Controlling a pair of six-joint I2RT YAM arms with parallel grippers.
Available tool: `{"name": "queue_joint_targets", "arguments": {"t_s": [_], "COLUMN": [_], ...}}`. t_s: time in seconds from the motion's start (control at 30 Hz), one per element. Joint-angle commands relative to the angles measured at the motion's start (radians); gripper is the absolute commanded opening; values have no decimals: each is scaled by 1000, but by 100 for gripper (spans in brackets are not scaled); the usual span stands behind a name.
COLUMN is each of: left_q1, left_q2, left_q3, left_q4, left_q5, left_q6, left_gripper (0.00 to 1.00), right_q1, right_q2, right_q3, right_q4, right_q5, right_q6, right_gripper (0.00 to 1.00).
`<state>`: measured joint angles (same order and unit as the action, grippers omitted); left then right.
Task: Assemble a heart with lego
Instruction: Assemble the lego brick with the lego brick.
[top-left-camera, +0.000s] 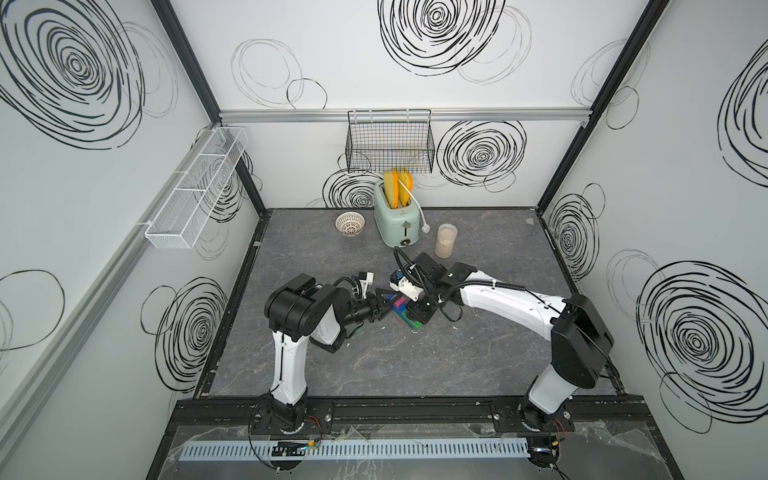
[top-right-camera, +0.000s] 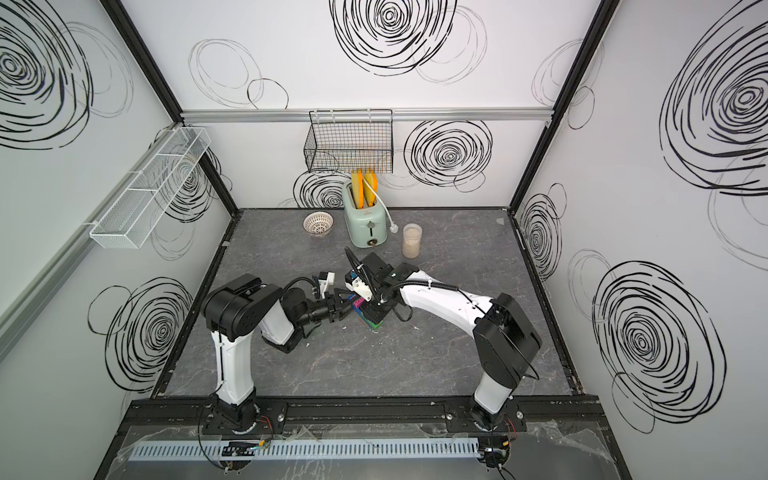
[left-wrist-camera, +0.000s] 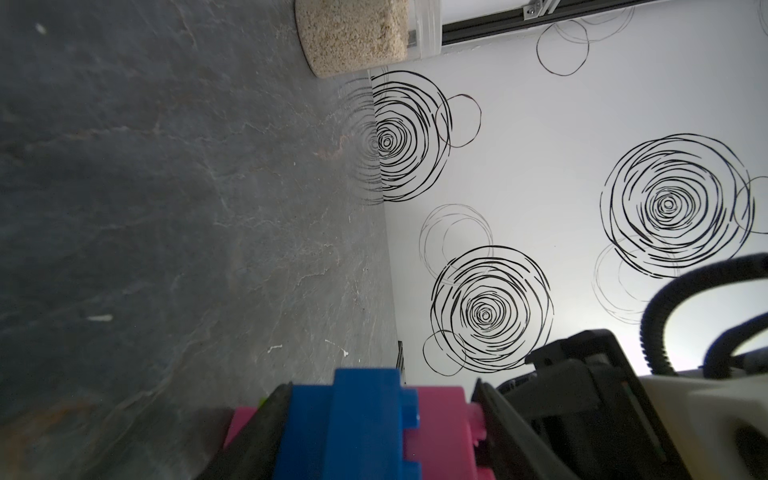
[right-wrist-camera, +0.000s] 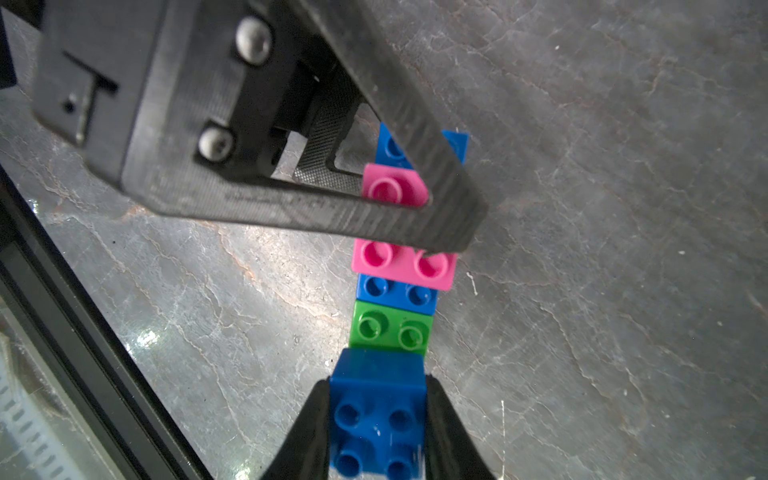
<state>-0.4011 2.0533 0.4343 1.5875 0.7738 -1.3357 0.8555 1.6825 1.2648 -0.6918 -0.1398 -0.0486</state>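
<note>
Right wrist view: my right gripper (right-wrist-camera: 377, 386) is closed on a blue four-stud brick (right-wrist-camera: 376, 428), with one finger flat against each side wall.
Heart: a stepped row of joined bricks runs away from that held brick, first a green brick (right-wrist-camera: 390, 328), then a blue one, then a pink brick (right-wrist-camera: 403, 264). I cannot tell whether the held brick is fully seated against the green one.
Left wrist view: my left gripper (left-wrist-camera: 380, 386) is clamped at a middling width on the heart's far end, its fingers pressed against blue and pink bricks.
Place: in both top views the heart (top-left-camera: 401, 311) is at the middle of the table (top-left-camera: 374, 365), bridged between my two grippers. I cannot tell whether it rests on the surface or hangs just clear.
Handling: I judge it light, hard and stiff, with smooth walls that could slip. The joints hold by friction only, so twisting or pulling could snap it apart.
Where to hold: the flat side walls, squeezed squarely, never across the studs.
Back of table: a mint-green toaster (top-left-camera: 397, 220) holding yellow and orange slices, a white slotted bowl (top-left-camera: 350, 224) and a jar of pale grains (top-left-camera: 446, 241), all well apart from the heart.
Walls: a black wire basket (top-left-camera: 390, 145) and a white mesh shelf (top-left-camera: 195, 187), both out of the way.
In the way: only my own grippers, nose to nose, with the right arm's black cable loop (left-wrist-camera: 650, 320) close by.
</note>
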Motion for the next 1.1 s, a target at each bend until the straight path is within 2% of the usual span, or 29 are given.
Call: {"name": "queue_joint_targets", "arguments": {"t_s": [0.0, 0.5, 0.73, 1.07], "left_q1": [6, 7, 8, 11], "left_q2": [1, 3, -2, -4], "left_q3": [3, 2, 1, -2], "left_q4": [227, 229, 228, 228], "left_q5": [13, 12, 6, 4], "left_q6": [1, -1, -3, -4], "left_gripper": [58, 58, 58, 58], "right_q1": [7, -38, -30, 48], "right_q2": [51, 33, 1, -68], "right_q3": [-7, -115, -144, -227], "right_q4": [-22, 71, 97, 164], "right_q5": [4, -126, -96, 44], "right_q6": [-19, -16, 122, 277], "right_gripper": [24, 23, 23, 22]}}
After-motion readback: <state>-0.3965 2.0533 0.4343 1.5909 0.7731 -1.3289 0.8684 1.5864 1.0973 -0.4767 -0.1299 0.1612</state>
